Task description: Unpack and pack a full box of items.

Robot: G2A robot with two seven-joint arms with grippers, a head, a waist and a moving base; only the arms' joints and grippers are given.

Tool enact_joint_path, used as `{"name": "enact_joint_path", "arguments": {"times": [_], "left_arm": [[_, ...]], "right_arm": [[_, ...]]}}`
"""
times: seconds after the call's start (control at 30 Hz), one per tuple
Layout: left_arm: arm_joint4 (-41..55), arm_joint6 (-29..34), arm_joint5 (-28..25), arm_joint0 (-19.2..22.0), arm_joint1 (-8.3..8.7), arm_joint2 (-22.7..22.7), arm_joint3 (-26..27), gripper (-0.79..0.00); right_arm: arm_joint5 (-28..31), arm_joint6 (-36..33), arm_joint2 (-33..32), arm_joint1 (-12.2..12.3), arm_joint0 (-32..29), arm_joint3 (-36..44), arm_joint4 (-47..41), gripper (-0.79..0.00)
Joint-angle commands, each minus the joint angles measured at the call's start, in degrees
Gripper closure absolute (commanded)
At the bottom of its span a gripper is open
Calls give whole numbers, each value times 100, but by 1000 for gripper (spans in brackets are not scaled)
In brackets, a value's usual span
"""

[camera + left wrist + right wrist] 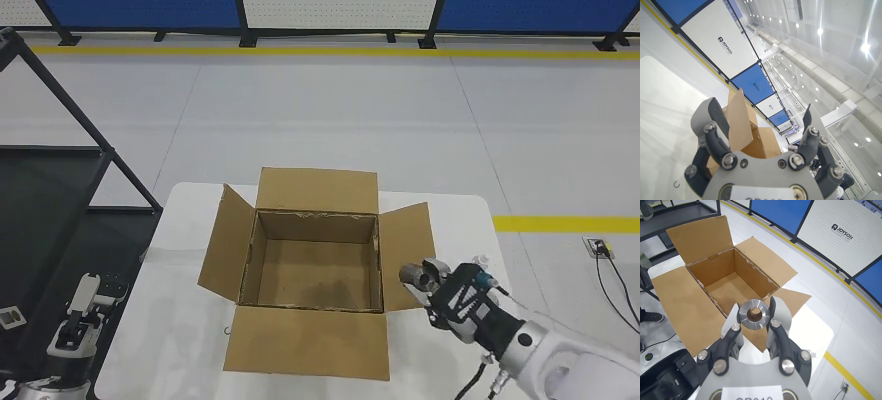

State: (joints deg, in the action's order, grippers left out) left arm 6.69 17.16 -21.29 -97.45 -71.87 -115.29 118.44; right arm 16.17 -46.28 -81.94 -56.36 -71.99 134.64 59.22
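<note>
Right gripper [755, 313], fingers clamped from both sides on a short, bright steel cylinder [763, 308] with a round central bore, its flat end face turned toward the open brown cardboard box [723, 262]. The cylinder is held in the air just outside the box, above the splayed side flap [791, 299] on the robot's right. It is near the box wall but has not crossed it, and nothing lies on the bare box floor. With the box empty and the part in hand at its edge, the step appears to be the carry into the box. To do it well, the gripper should keep enough height to pass over the flap and the torn upper rim without catching them. It should travel until the cylinder is over the open floor, descend almost to the cardboard, and only then release, since a smooth round part dropped from height would likely roll or dent the base. The box sits near the middle of the white table [180, 330]. The left gripper [762, 121], fingers spread apart and holding nothing, sits low off the table's left side, well apart from the cylinder.
</note>
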Motion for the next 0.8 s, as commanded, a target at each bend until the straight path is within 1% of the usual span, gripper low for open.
{"name": "enact_joint_path", "arguments": {"times": [0.0, 0.17, 0.23, 0.3, 0.37, 0.77], "left_arm": [[0, 0, 0, 0, 0, 0, 0, -785], [0, 0, 0, 0, 0, 0, 0, -785], [0, 0, 0, 0, 0, 0, 0, -785], [0, 0, 0, 0, 0, 0, 0, -785], [0, 0, 0, 0, 0, 0, 0, -785], [0, 0, 0, 0, 0, 0, 0, -785]], "right_arm": [[-292, -390, 697, -54, 530, -37, 154, 0], [-1062, -834, 2180, -320, 1956, -813, 599, 0], [-1262, -915, 2716, -473, 2501, -1214, 411, 0], [-1519, -962, 3101, -623, 2999, -1583, 324, 0], [-1647, -991, 3399, -754, 3370, -1869, 179, 0], [-1647, -991, 3399, -754, 3370, -1869, 179, 0]]}}
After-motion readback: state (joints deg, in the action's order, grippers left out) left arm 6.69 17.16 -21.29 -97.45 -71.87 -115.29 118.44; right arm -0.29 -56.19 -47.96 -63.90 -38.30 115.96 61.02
